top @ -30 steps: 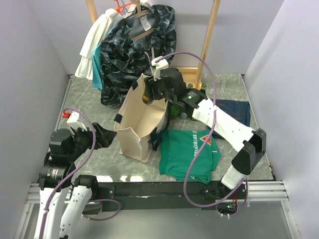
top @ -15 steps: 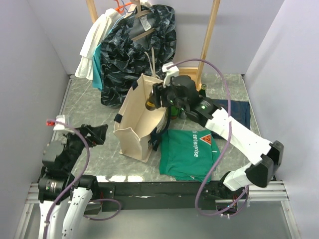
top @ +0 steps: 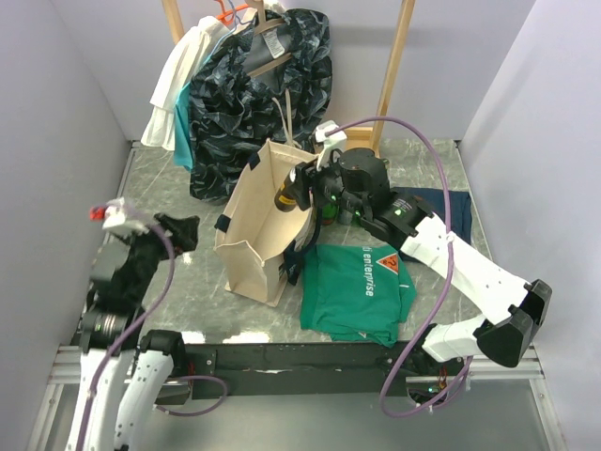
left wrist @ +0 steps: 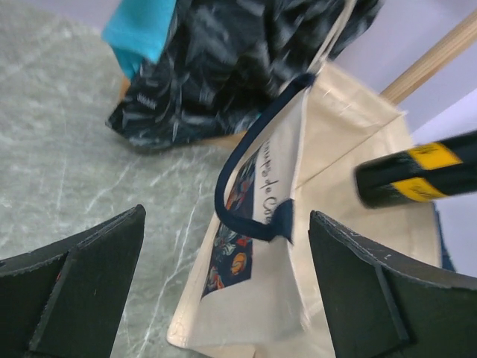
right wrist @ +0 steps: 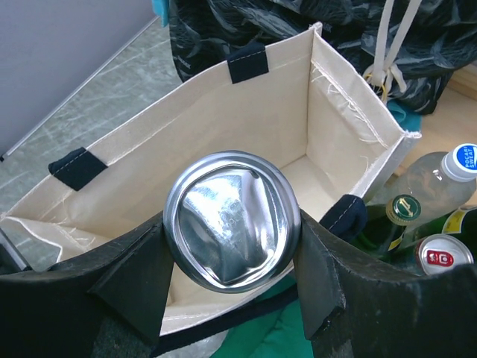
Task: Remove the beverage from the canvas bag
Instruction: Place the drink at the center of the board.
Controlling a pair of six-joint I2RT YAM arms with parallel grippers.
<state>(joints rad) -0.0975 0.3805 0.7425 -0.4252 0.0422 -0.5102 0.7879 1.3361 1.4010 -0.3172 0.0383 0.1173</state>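
The cream canvas bag (top: 258, 225) with navy straps stands open mid-table; it also shows in the left wrist view (left wrist: 328, 224) and the right wrist view (right wrist: 223, 127). My right gripper (top: 299, 193) is shut on a black-and-yellow beverage can (top: 286, 197), held on its side above the bag's right rim. In the right wrist view the can's silver end (right wrist: 232, 221) sits between my fingers (right wrist: 130, 276), with the bag's inside below it. The can also shows in the left wrist view (left wrist: 417, 179). My left gripper (top: 178, 230) is open and empty, left of the bag (left wrist: 223, 291).
Several bottles and a can (right wrist: 440, 253) stand right of the bag. A green T-shirt (top: 357, 287) lies in front of them, a navy cloth (top: 441, 211) further right. A dark patterned garment (top: 258, 85) and white and teal clothes hang on a wooden rack behind.
My right gripper has carried the can a little rightward and toward the near side above the bag's right rim. My left gripper has drawn back from the bag and lifted.
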